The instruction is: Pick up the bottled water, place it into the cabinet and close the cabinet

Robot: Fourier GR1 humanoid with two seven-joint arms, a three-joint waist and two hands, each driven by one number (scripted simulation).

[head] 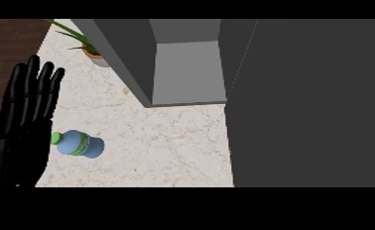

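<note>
**Ana:** Down at the lower left of the marble counter (168,140), the bottled water (79,143) stands upright, green cap pointing up, well apart from the open cabinet (187,70).

**Ben:** How would you expect it to handle?

**Ana:** My guess is a small plastic bottle, light, fairly stiff when full, smooth and round enough to roll or slip. I'd take it around the blue body, near the green label band, not by the cap.

**Ben:** And the hand?

**Ana:** Only the left hand (26,110) shows, along the left edge, fingers straight, slightly spread, pointing up the view and holding nothing. It looks at rest. The bottle sits just right of the palm's lower part, below the fingertips; the cap appears close to the hand, though I can't tell if they touch.

**Ben:** The right hand?

**Ana:** Not visible. The cabinet's dark door (307,105) fills the right side, and a potted plant (88,45) stands at the top left.
</note>
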